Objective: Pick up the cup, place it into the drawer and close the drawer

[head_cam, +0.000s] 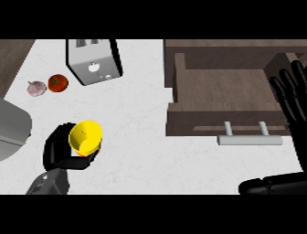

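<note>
Left of the open drawer (217,91), well apart from it over the white surface (143,114), the left hand (61,153) curls round the yellow cup (86,135), tilted on its side. The right hand (301,103) rests at the drawer's right side, fingers straight and spread. Farther left of the drawer stand a toaster (93,61), a tomato (58,83) and a garlic bulb (36,88).
</note>
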